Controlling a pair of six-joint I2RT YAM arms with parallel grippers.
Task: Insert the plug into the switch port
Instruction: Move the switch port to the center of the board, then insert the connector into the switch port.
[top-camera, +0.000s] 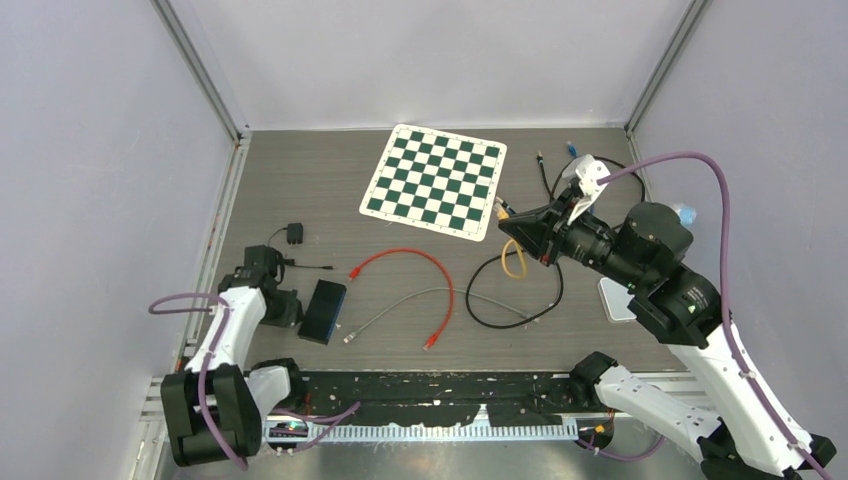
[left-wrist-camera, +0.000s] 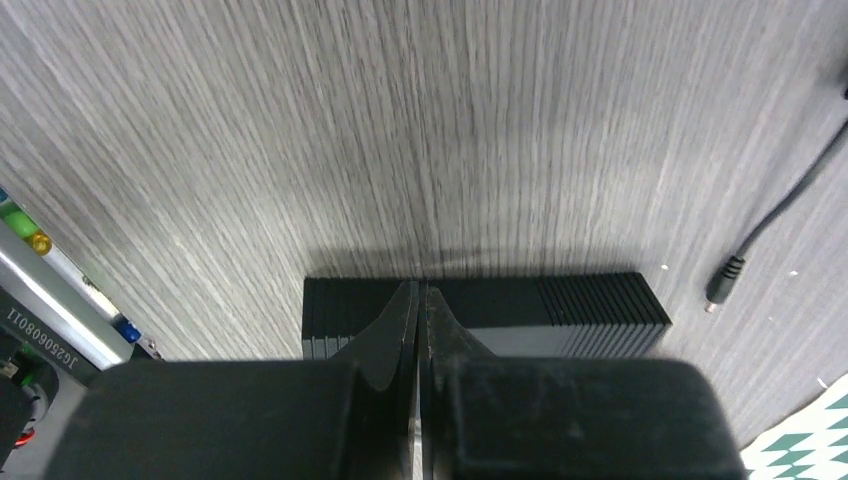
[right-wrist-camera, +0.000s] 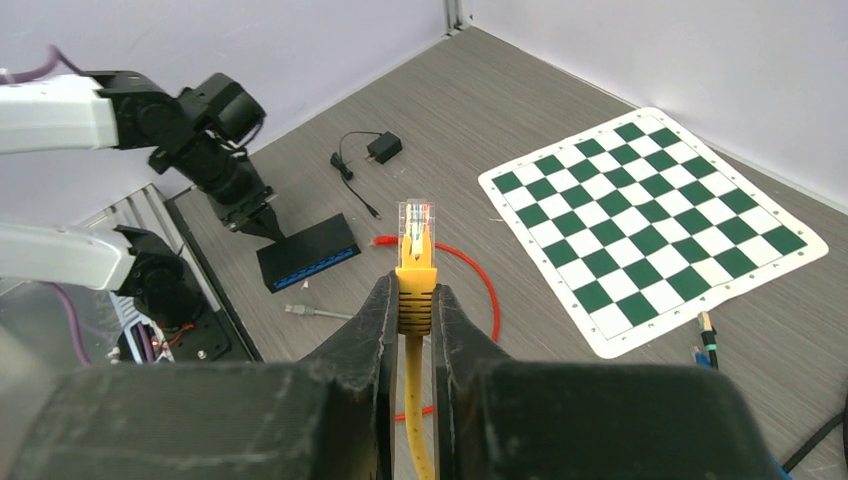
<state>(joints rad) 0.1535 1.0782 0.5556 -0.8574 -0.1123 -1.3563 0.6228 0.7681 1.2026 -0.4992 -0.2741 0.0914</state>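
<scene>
Well apart from switch (right-wrist-camera: 307, 252), yellow plug (right-wrist-camera: 416, 225) clamped in right end effector (right-wrist-camera: 415, 292)

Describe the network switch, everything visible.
The switch is a black, plastic-looking rectangular box lying flat on the grey table. A row of blue ports runs along the side that faces the right arm. Its top is ribbed at both ends. The shut left gripper appears to rest against its top rear edge.

Clear plug (right-wrist-camera: 416, 222) with yellow boot, tip up, black switch (top-camera: 323, 311) lying flat, blue ports (right-wrist-camera: 315, 267) sideways
</scene>
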